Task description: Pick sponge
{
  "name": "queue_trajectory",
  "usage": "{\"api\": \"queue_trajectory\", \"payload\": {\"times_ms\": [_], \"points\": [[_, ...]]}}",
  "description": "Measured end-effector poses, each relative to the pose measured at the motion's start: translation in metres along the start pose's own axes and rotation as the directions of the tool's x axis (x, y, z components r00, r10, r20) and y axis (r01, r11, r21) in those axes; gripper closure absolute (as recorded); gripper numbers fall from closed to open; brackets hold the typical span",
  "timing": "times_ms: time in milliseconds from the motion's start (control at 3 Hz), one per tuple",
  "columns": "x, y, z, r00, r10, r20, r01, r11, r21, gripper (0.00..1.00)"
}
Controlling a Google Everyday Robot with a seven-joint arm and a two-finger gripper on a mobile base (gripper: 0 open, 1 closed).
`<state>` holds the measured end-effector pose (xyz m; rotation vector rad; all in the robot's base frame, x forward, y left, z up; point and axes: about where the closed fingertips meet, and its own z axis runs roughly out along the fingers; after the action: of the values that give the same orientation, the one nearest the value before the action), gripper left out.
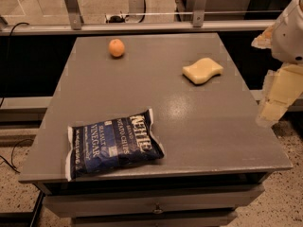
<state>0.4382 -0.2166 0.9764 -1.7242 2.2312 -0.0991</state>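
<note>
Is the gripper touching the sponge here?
Apart. The camera view shows the gripper by the right edge of the table, with bare surface between it and the sponge.

The gripper hangs just past the table's right edge, its arm cut off from view on the right. On the chip bag near the front left corner, the small print is too fine to read. The drawer below the front edge is cut off.

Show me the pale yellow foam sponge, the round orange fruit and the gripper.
Pale yellow foam sponge [202, 70], camera view: middle of top face.
Round orange fruit [116, 48], camera view: centre of skin.
Gripper [271, 109], camera view, right of the grey table [203, 126]: near its tip.
</note>
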Motion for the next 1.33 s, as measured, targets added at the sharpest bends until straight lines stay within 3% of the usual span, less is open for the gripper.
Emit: {"api": "queue_trajectory", "payload": {"times_ms": [333,667,1333], "points": [[0.000,0.000,0.000,1.000,0.000,0.000,0.000,1.0000,0.000,0.00],[-0.007,-0.022,0.016,0.998,-0.034,0.053,0.033,0.9992,0.021,0.00],[-0.033,-0.121,0.096,0.974,-0.095,0.206,0.091,0.9954,0.028,0.00]]}}
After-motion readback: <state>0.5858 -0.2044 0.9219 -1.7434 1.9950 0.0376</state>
